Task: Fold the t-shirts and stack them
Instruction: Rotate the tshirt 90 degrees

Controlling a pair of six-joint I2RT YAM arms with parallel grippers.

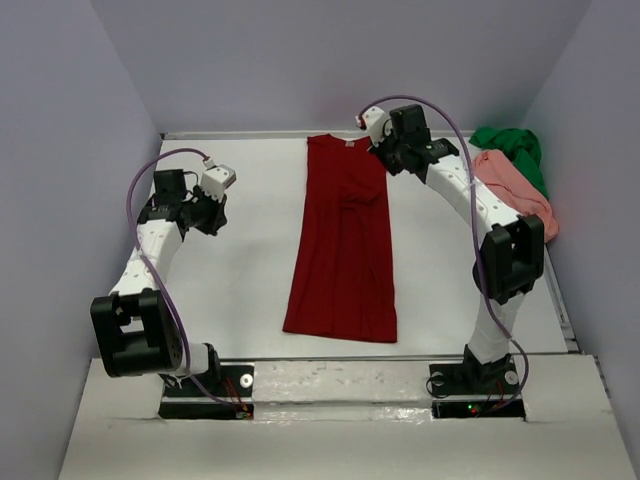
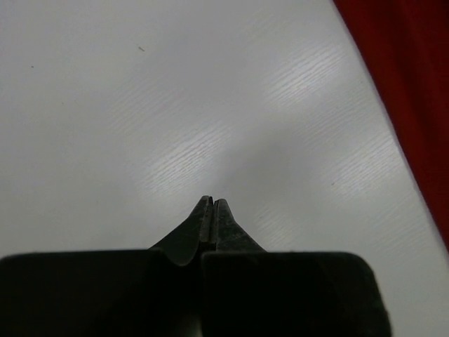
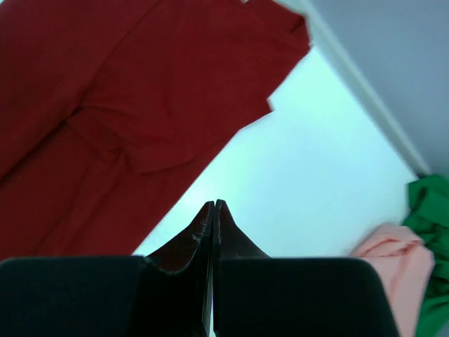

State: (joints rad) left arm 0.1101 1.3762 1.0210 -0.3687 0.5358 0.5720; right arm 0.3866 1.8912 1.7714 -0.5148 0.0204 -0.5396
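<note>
1. In the middle of the top view, the dark red t-shirt lies flat on the table as a long narrow strip. Its collar points to the top of the frame and its hem to the bottom. The sides look turned inward, so I judge the lengthwise folds made and the crosswise fold not yet done.
2. At the right edge, the salmon pink t-shirt sits crumpled, touching the bright green t-shirt bunched above it. Both are unfolded, heaped aside probably to leave the centre free for working.
3. In the upper middle, the right gripper hangs just beside the red strip's collar end. Its jaws are pressed together with nothing between them. In the right wrist view its tips sit over bare table, with red cloth at upper left and pink and green at lower right. That spot suits taking a top corner.
4. At the left, the left gripper is well apart from the red shirt, likewise closed tight and empty. Its wrist view shows the tips over bare table, with only the shirt's edge at the right.
5. My guess is that both pincers must open before pinching cloth. An uneven lift could undo the side folds.
</note>
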